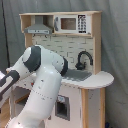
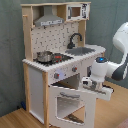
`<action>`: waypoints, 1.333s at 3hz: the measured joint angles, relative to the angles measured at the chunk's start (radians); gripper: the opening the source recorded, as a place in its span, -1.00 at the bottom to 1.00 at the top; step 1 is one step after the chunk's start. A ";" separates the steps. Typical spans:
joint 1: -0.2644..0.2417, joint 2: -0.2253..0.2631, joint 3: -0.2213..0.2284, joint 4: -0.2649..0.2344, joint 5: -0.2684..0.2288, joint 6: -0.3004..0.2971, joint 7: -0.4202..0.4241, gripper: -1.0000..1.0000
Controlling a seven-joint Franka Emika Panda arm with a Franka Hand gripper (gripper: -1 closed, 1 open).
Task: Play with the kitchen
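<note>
Here the kitchen (image 2: 55,65) stands on the wooden floor against a grey backdrop, its oven door (image 2: 70,102) swung partly open in the second exterior view. The step in hand looks like working that door; the next move calls for a steady pull or push along its hinge arc. The tool (image 2: 89,83) sits at the door's upper edge, wrist bent in from the second exterior view's right; whether it is spread or pinching, I cannot tell.
</note>
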 joint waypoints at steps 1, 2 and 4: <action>0.080 0.000 -0.068 0.036 0.000 0.000 0.003 -1.00; 0.160 0.001 -0.135 0.073 0.000 0.001 0.003 -1.00; 0.314 0.009 -0.257 0.139 0.000 0.001 0.009 -1.00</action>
